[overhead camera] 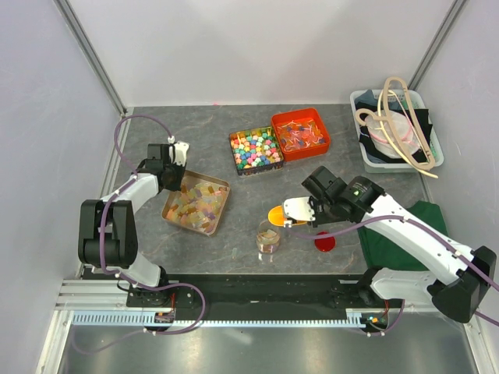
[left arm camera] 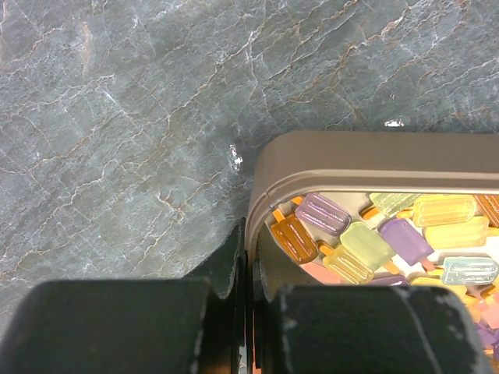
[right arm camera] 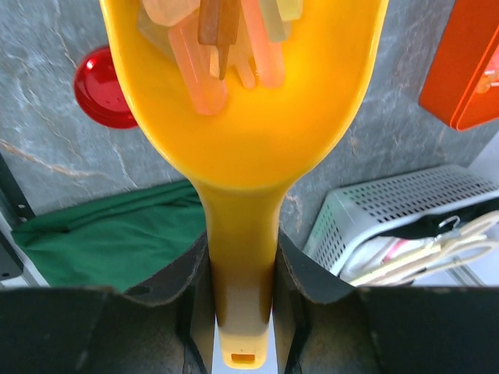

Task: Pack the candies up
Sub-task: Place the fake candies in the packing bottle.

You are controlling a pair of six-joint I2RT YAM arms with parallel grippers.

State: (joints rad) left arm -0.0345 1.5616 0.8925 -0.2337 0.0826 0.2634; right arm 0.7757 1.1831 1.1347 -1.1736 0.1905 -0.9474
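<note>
Candies point(right arm camera: 195, 78) in scoop point(right arm camera: 242, 156) | right claw point(right arm camera: 242, 269) — grips it; left claw point(left arm camera: 248, 261) — pinches tray point(left arm camera: 351, 156)

Open table point(overhead camera: 195, 128) is left at the far left corner and between the tray point(overhead camera: 221, 210) and the jar point(overhead camera: 268, 238). The far middle is blocked by a box of coloured cubes point(overhead camera: 231, 152) and an orange box point(overhead camera: 324, 127), the far right corner by a basket point(overhead camera: 366, 101), and the right edge by a green cloth point(overhead camera: 405, 226). A yellow scoop point(overhead camera: 279, 214) and a red lid point(overhead camera: 325, 243) crowd the jar.
</note>
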